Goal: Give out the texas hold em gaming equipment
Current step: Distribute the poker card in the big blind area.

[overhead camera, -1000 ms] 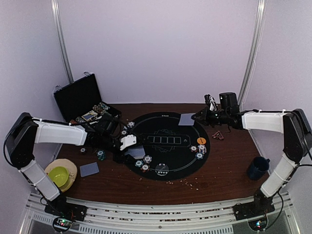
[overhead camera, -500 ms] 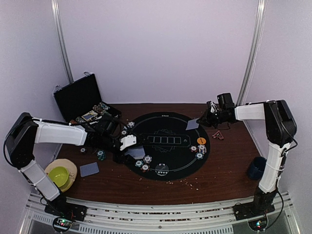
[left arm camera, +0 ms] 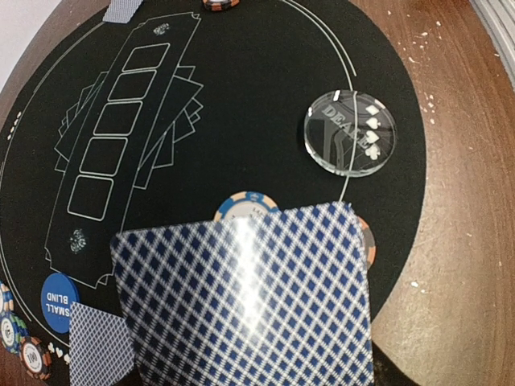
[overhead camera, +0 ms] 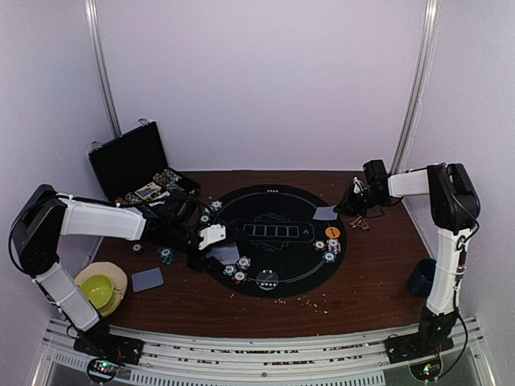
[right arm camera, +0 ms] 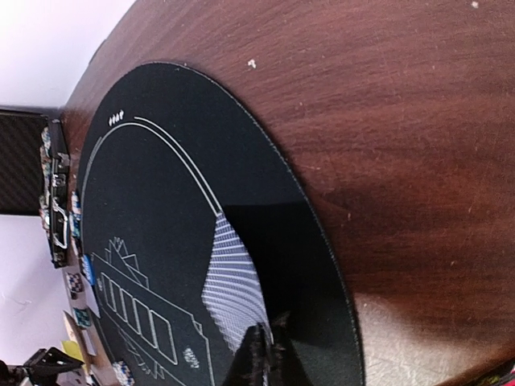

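Chip [left arm camera: 246,206] half hidden behind card [left arm camera: 241,297]

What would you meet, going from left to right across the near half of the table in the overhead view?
green bowl → loose card on the wood → left pincer gripping its held card → orange disc → dark blue mug

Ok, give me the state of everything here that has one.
Case: open, lid up.
Left fingers: shut on left card, held above mat.
Right fingers: shut on right card, tilted low over mat.
Dealer button: flat on mat.
Bowl: upright on plate.
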Robot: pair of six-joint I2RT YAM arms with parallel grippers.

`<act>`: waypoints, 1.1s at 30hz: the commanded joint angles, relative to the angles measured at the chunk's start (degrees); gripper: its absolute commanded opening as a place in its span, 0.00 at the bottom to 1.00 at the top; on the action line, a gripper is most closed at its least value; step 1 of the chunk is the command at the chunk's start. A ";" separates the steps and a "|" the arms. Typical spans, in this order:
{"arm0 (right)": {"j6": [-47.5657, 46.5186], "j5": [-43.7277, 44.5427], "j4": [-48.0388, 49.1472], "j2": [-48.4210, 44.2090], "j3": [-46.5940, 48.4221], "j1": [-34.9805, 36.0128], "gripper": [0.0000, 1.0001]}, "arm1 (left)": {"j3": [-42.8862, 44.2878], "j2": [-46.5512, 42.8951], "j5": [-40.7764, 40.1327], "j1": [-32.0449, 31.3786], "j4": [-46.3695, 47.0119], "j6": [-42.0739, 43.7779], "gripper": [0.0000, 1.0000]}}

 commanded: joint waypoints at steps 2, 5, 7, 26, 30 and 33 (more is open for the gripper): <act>-2.18 1.14 -2.85 2.71 4.43 -0.80 0.12 | 1.14 0.28 0.64 0.16 1.25 -0.03 0.51; -2.16 1.77 -2.40 3.15 4.67 -0.84 0.20 | 1.18 0.44 0.62 0.16 1.25 -0.03 0.51; -2.15 2.89 -2.72 3.57 5.10 -0.77 0.25 | 1.11 0.53 0.68 0.15 1.25 -0.01 0.51; 0.25 18.38 0.74 -16.95 -2.30 4.82 0.67 | 1.27 0.69 0.56 0.17 1.25 -0.03 0.51; 0.04 19.85 0.84 -21.90 -3.19 10.64 0.69 | 1.06 0.04 0.59 0.17 1.38 -0.11 0.51; 1.43 17.97 6.68 -25.78 -8.39 15.80 0.70 | 0.67 -0.77 0.75 0.16 1.70 -0.04 0.51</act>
